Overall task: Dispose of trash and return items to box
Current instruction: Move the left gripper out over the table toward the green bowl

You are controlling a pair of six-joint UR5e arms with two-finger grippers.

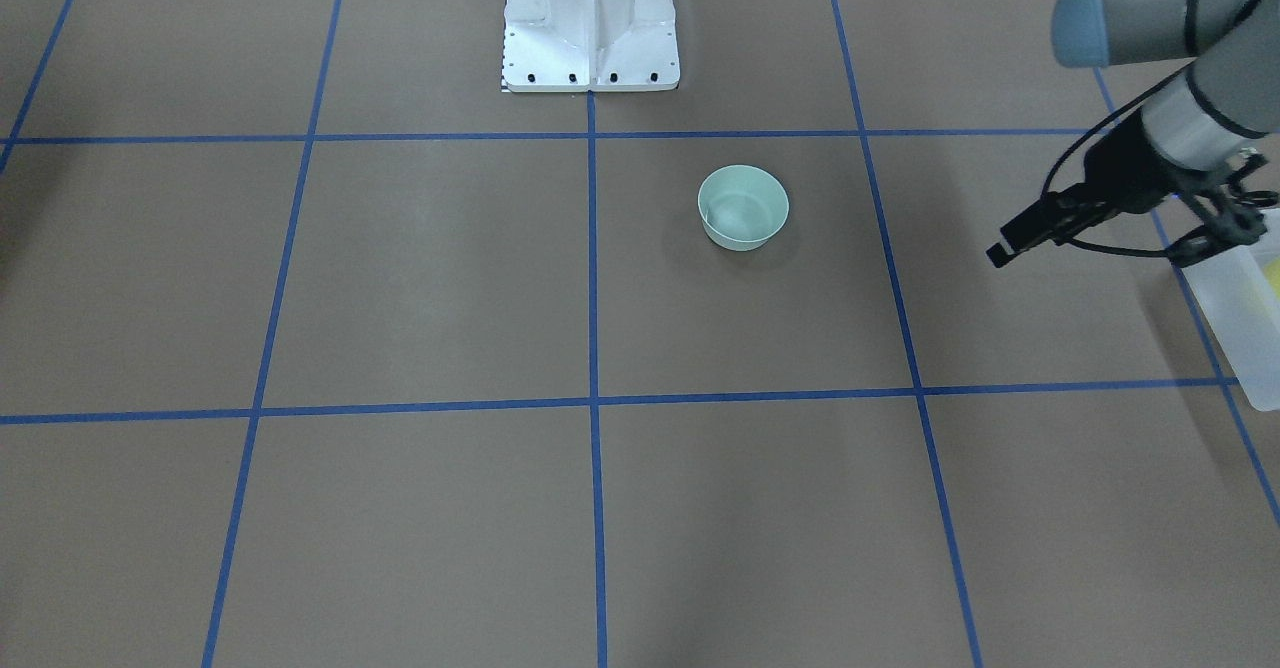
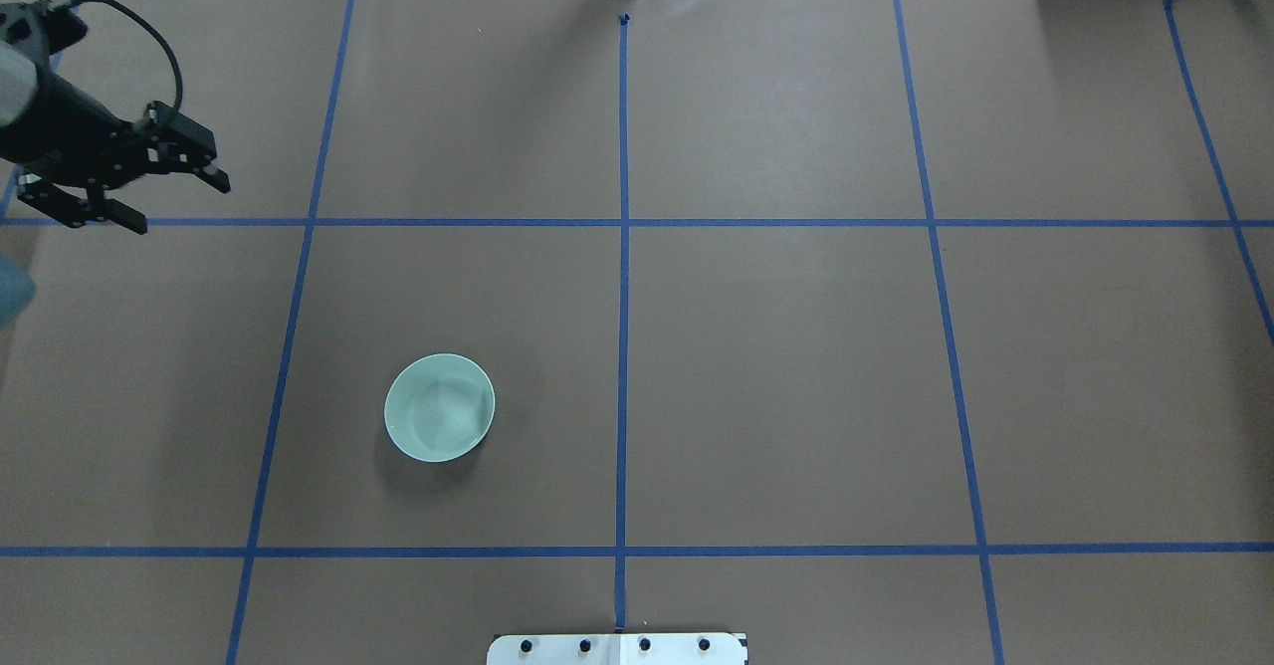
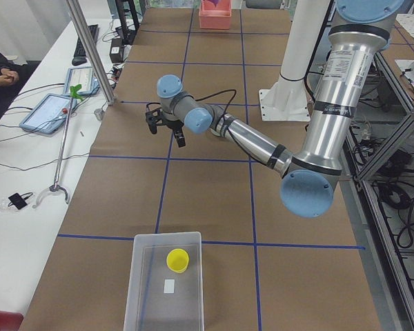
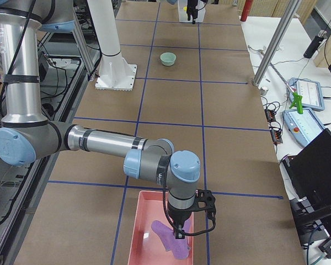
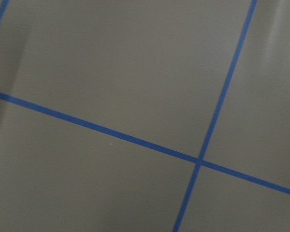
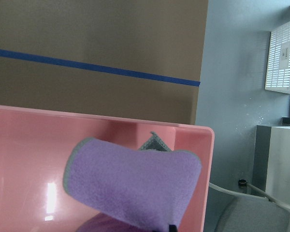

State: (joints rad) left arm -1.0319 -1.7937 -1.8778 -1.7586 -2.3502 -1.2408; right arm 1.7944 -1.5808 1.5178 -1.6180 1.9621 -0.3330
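The pale mint-green bowl [image 2: 439, 407] stands upright on the brown table, also seen in the front view [image 1: 743, 208]. The yellow cup [image 3: 177, 260] stands inside the translucent box [image 3: 145, 289] at the table's left end; the box edge shows in the front view [image 1: 1245, 323]. My left gripper [image 2: 174, 202] is open and empty, hovering above the table far left of the bowl and away from the box. My right gripper [image 4: 179, 232] hangs over a pink tray [image 4: 146, 232], touching a purple cloth [image 6: 135, 186]. It is shut on the cloth.
The white robot pedestal [image 1: 590, 38] stands at the table's robot-side edge. Blue tape lines [image 2: 623, 247] grid the table. A metal pole [image 3: 90, 55] and a side desk with tablets [image 3: 52, 110] lie beyond the far edge.
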